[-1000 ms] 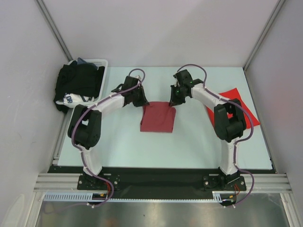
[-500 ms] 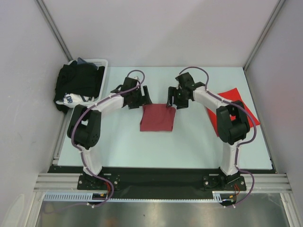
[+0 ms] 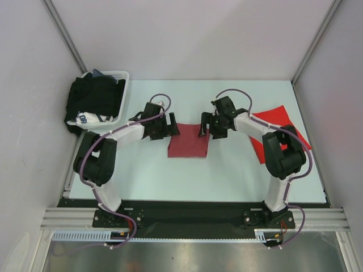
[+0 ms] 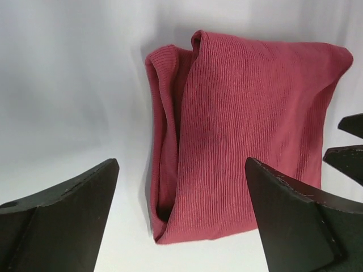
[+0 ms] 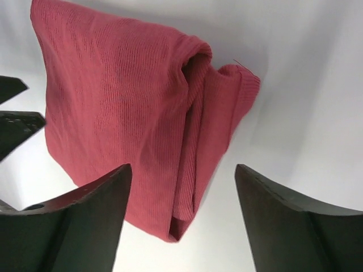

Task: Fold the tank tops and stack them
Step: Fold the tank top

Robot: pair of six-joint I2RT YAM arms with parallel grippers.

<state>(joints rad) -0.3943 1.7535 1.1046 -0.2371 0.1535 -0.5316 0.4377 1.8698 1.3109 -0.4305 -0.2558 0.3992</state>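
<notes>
Both pincers stand wide open with nothing in them: the left gripper (image 3: pixel 169 126) hangs over the far left corner of the maroon top (image 3: pixel 189 144), the right gripper (image 3: pixel 205 126) over its far right corner. That top lies in the middle of the table (image 3: pixel 227 175) as a folded, nearly square packet, its edges a little skew to the table's; I cannot call a clear long axis. It is thin ribbed knit, light and limp, so I judge it will sag and unfold if lifted by one layer. Both side edges show stacked layers, and I would pinch through all of them there. The red top (image 3: pixel 283 116) lies flat at the right, askew, partly under the right arm, well apart from the maroon one.
</notes>
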